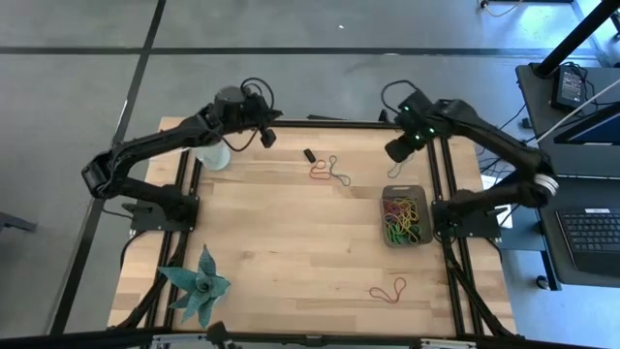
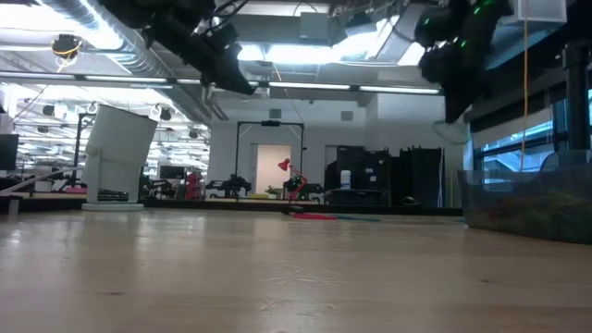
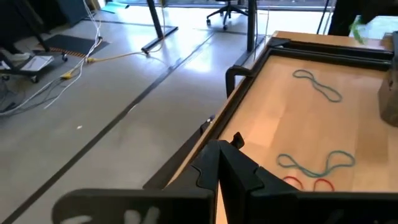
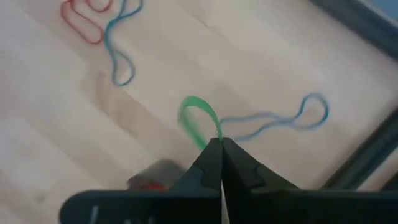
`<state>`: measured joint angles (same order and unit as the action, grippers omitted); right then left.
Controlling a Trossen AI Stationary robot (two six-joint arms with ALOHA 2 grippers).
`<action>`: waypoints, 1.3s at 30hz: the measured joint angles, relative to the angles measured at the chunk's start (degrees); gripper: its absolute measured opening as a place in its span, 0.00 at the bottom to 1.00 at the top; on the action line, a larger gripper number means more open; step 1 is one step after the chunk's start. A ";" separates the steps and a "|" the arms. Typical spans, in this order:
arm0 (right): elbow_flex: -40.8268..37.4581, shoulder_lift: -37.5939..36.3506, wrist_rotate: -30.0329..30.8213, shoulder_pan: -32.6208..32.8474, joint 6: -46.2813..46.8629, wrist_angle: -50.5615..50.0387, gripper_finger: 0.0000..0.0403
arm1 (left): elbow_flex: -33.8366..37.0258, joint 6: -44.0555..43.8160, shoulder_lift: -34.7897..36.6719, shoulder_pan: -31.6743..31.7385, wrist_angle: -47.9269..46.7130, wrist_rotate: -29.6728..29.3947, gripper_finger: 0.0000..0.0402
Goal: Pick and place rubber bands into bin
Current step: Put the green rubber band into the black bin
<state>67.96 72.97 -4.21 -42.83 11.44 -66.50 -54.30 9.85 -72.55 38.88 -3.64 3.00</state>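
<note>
Wooden tabletop (image 1: 291,242) from above: bin (image 1: 405,217) of rubber bands (image 1: 404,215) near the right edge; right gripper (image 1: 398,149) raised beyond it. Left gripper (image 3: 217,171), pinched empty, by the white cup (image 1: 213,153). Right wrist view: closed fingers (image 4: 208,165) pinch a green band (image 4: 196,121).

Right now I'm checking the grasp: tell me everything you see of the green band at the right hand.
The green band is a thin elastic loop, bright green, pinched at one end by the shut right hand. It hangs lifted above the wooden table, its free end curving outward. A blue band lies on the table beyond it.
</note>
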 joint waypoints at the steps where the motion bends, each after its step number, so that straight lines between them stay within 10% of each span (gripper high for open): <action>1: -0.02 -1.48 0.05 1.01 2.09 -0.97 0.00 | 0.02 0.68 0.00 0.46 0.02 0.59 0.01; 22: -14.62 -15.35 1.12 35.21 25.84 -10.53 0.00 | 0.00 13.48 0.00 -2.66 0.44 15.57 0.01; 39: -29.55 -15.57 0.92 40.55 33.20 8.09 0.13 | 0.02 13.48 0.00 -3.98 2.37 10.91 0.01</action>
<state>38.41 57.40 -3.29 -2.28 44.65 -58.41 -54.28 23.33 -72.55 34.90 -1.27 13.91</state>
